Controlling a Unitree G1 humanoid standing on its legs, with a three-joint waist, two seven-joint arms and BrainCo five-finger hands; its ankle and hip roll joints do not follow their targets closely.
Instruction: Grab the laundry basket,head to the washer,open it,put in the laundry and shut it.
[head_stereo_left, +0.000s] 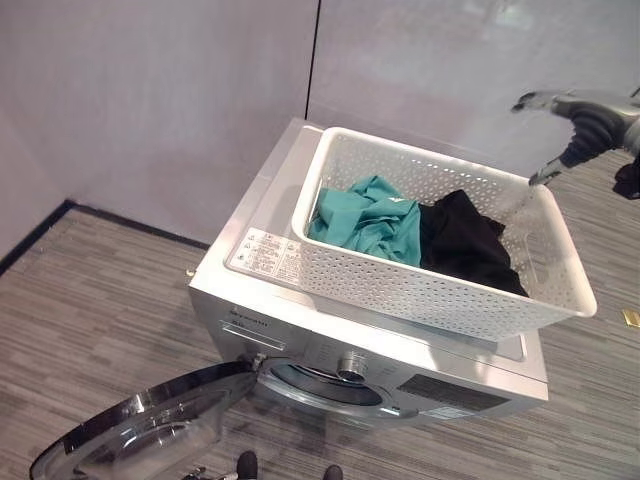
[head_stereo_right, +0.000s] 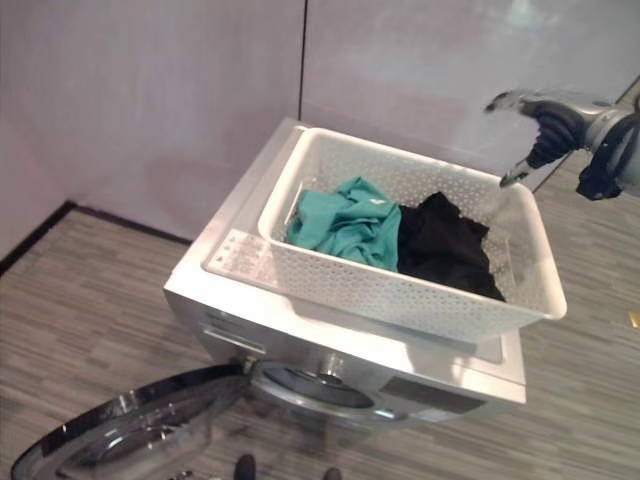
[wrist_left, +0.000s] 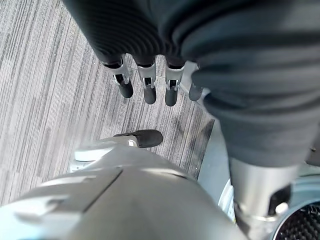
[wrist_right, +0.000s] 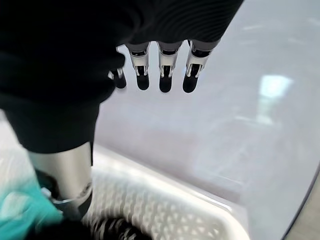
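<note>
Left eye view: we note grey striped floor (head_stereo_left: 90, 300) meeting pale glossy wall panels (head_stereo_left: 150, 100), dark baseboard (head_stereo_left: 40, 232) at corner. Silver washer (head_stereo_left: 262, 262) stands near wall, round door (head_stereo_left: 140, 425) swung open low at front. White perforated laundry basket (head_stereo_left: 420, 290) sits on washer top, holding teal garment (head_stereo_left: 370, 220) beside black garment (head_stereo_left: 468, 245). Our right hand (head_stereo_left: 560, 130) hovers above basket's far right corner, fingers straight, holding nothing. Our left hand (wrist_left: 150, 85) hangs over floor, fingers relaxed, empty.
</note>
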